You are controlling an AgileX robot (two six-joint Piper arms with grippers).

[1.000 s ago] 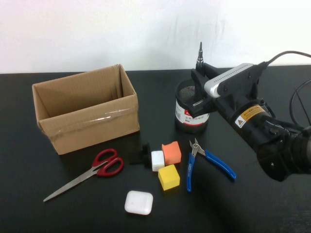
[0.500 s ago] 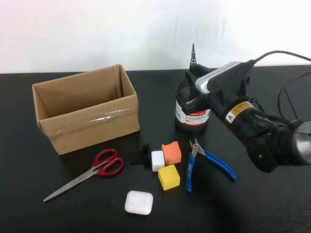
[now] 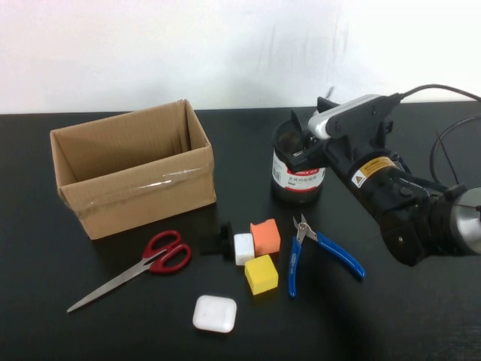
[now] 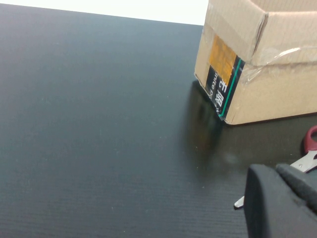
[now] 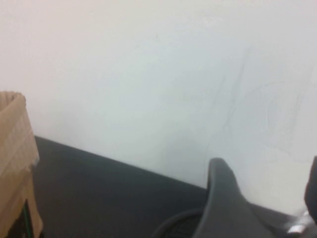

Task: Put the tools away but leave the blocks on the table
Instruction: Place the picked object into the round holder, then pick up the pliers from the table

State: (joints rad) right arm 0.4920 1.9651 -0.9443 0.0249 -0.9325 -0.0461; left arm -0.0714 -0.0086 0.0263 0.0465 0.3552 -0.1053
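Red-handled scissors (image 3: 150, 263) lie on the black table (image 3: 391, 316) front left. Blue-handled pliers (image 3: 319, 244) lie right of the blocks: orange cube (image 3: 265, 235), yellow cube (image 3: 261, 274), white cube (image 3: 243, 247). My right gripper (image 3: 304, 139) sits at the rim of a black mesh cup (image 3: 296, 177); its fingers stand apart in the right wrist view (image 5: 265, 191). The screwdriver is mostly hidden in the high view; only a small metal bit (image 5: 298, 228) shows by one finger. My left gripper (image 4: 282, 168) is shut, well above the table near the scissors' blade (image 4: 302, 161).
An open cardboard box (image 3: 135, 188) stands at the back left and also shows in the left wrist view (image 4: 257, 64). A white rounded case (image 3: 214, 313) lies at the front. A small black knobbed object (image 3: 219, 239) sits left of the white cube.
My right gripper has come down to the cup's rim. The screwdriver that stuck up from it has tilted to the right in the high view.
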